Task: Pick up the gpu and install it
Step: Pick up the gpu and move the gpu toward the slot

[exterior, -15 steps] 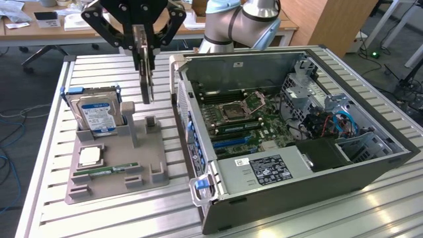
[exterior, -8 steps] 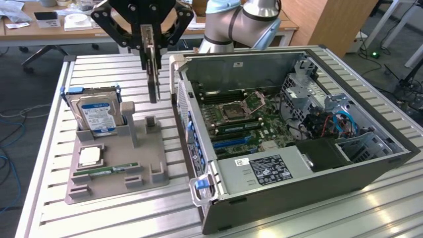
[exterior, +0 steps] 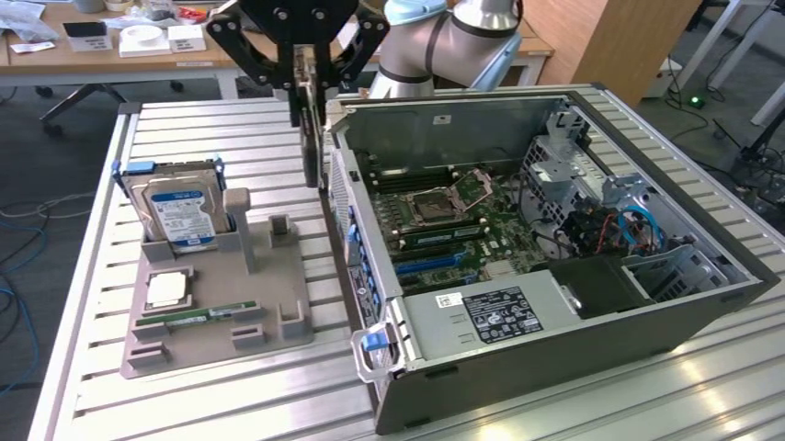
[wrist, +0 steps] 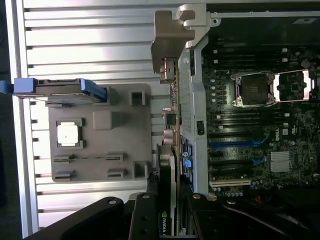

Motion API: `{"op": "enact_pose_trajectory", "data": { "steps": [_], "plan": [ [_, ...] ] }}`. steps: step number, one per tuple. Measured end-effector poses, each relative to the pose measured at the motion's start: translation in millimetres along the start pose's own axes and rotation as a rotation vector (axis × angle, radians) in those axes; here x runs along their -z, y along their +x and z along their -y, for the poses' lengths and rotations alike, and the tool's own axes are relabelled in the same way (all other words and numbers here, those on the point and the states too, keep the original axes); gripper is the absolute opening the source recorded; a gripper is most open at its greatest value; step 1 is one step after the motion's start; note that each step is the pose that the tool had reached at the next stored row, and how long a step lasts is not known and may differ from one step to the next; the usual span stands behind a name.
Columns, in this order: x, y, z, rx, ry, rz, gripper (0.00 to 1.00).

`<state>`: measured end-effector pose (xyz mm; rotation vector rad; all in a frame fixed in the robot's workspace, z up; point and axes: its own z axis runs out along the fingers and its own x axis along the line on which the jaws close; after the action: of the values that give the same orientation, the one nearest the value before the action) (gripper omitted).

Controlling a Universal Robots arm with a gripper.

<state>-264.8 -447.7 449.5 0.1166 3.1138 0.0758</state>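
The black gripper is clamped on the flat green-and-black gpu card with its silver end bracket. It holds the card on edge in the air above the slatted aluminium surface, just beside the open grey metal computer case and near the grey plastic parts holder.

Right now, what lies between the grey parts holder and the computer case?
The gpu, held on edge by the gripper, hangs over that gap beside the case; the wrist view shows it.
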Motion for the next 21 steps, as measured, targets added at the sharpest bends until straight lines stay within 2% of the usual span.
{"op": "enact_pose_trajectory", "data": {
  "steps": [4, 21],
  "plan": [
    [-0.6, -19.8, -1.4, 0.0, -0.005, -0.0004, 0.27],
    [-2.2, -79.0, -5.8, 0.0, -0.0076, -0.0005, 0.27]
  ]
}}
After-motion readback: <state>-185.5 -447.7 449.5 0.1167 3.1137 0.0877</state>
